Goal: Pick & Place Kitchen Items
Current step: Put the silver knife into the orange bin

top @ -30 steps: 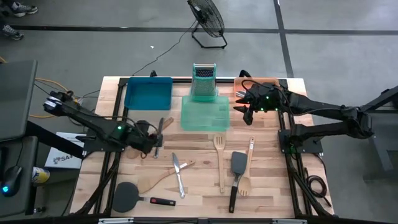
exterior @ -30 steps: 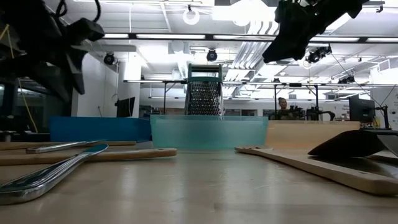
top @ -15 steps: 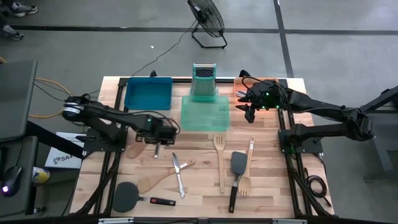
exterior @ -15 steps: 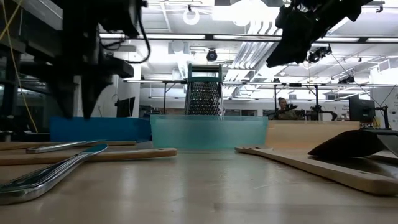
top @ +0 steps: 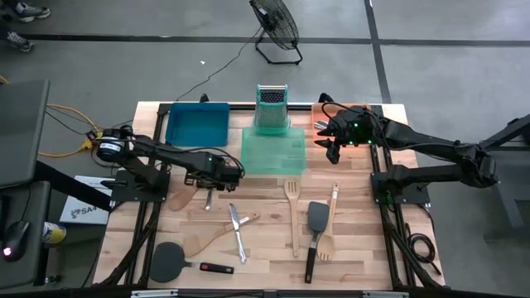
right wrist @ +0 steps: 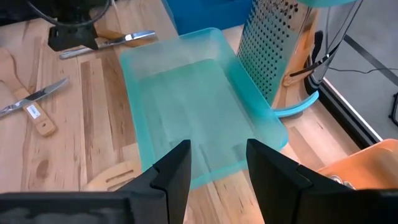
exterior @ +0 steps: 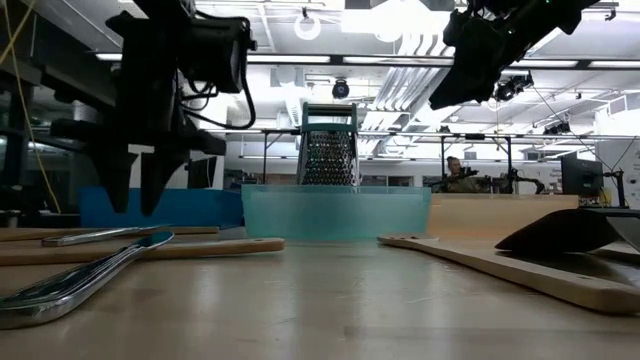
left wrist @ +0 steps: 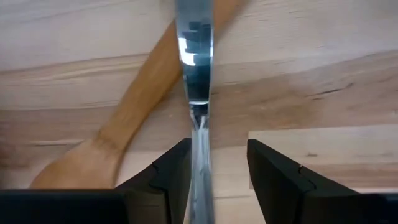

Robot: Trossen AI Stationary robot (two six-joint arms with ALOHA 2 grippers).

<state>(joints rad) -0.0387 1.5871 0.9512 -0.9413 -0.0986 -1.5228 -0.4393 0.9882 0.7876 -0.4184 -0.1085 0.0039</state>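
Starting at the left, the left end effector [left wrist: 217, 149] has come down and turned. It is now hanging low over a silver knife [left wrist: 194, 62] lying across a wooden spoon [left wrist: 124, 124], left of the table's middle. Its fingers are standing open on either side of the knife, not yet closing. We are judging that a pick is about to start and that some silver cutlery is already in the orange tray.

Counting across the table, we are seeing two silver knives, four wooden utensils and two black spatulas [top: 317, 217]. All of them are lying loose towards the near edge.

Along the far edge we are counting three trays: blue [top: 197, 124], green [top: 273, 157] and orange [top: 319, 110]. There is also one grater [top: 271, 108].

At the far right corner, the right end effector [right wrist: 217, 146] is waiting open and empty, unmoved.
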